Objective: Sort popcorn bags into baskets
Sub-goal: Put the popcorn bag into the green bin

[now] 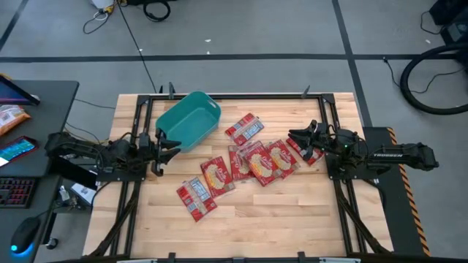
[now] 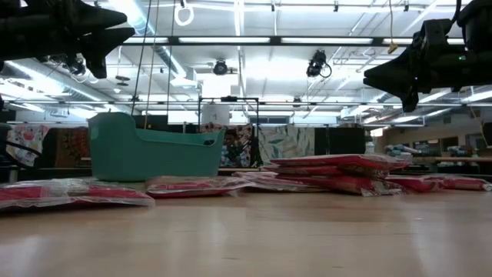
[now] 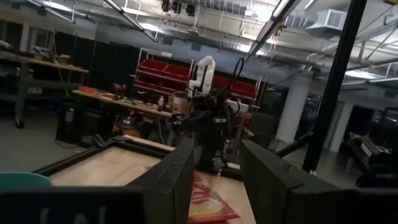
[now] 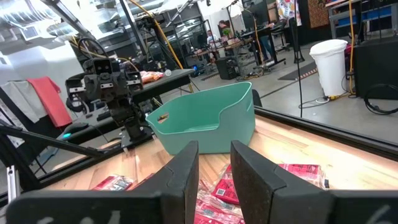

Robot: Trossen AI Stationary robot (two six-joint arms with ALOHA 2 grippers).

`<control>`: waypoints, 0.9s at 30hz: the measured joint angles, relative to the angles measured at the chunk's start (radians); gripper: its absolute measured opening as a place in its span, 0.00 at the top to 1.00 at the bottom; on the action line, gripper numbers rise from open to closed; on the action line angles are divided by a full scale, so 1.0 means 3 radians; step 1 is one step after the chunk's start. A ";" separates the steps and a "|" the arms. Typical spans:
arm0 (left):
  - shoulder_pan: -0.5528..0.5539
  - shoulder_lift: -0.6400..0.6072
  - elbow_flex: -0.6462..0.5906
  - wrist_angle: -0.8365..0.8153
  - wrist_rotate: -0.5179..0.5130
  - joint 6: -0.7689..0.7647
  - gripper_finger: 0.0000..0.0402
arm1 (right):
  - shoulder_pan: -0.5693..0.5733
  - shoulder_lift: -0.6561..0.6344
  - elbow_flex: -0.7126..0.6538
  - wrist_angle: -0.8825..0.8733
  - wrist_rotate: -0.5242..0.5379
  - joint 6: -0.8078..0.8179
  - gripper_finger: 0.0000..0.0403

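Off my left: dark side desk (image 1: 44,95) with orange packet (image 1: 10,117), phone (image 1: 16,148), keyboard (image 1: 16,193), mouse (image 1: 24,235). White bin (image 4: 328,66) on floor beyond table.

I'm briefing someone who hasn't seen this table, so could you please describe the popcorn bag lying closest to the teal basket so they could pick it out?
Start at the teal basket near the table's far edge, on the left arm's side. Just beside it, toward the right arm, one red popcorn bag lies flat on the wood. It lies by itself, farthest back of all the bags, while the overlapping cluster sits nearer the table's middle.
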 joint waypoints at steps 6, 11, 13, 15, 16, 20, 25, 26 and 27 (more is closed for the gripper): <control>0.0002 0.0052 0.0299 -0.0623 0.0186 -0.0049 0.67 | 0.0001 -0.0001 0.0000 0.0000 0.0000 0.0000 0.76; -0.0013 0.0420 0.0749 -0.1435 0.0254 -0.0099 0.67 | 0.0001 0.0000 0.0000 0.0001 0.0000 0.0000 0.76; -0.0056 0.0604 0.0787 -0.1495 0.0381 -0.0085 0.67 | 0.0001 -0.0001 0.0000 0.0004 0.0001 -0.0001 0.76; -0.0119 0.0810 0.0787 -0.1494 0.0444 -0.0148 0.67 | 0.0001 0.0000 0.0000 0.0003 0.0001 0.0000 0.76; -0.0150 0.0922 0.0787 -0.1488 0.0448 -0.0192 0.67 | 0.0001 -0.0001 0.0000 0.0004 0.0001 0.0000 0.76; -0.0284 0.1355 0.0788 -0.1312 0.0447 -0.0355 0.67 | 0.0001 -0.0001 0.0000 0.0004 0.0001 0.0000 0.76; -0.0455 0.1739 0.0790 -0.1027 0.0446 -0.0345 0.67 | 0.0001 0.0000 -0.0001 0.0004 0.0003 -0.0001 0.76; -0.0493 0.1788 0.0791 -0.0995 0.0444 -0.0335 0.67 | 0.0001 -0.0001 0.0000 0.0003 0.0003 0.0000 0.76; -0.0530 0.1827 0.0790 -0.0978 0.0428 -0.0335 0.67 | 0.0001 -0.0001 0.0000 0.0004 0.0003 0.0000 0.76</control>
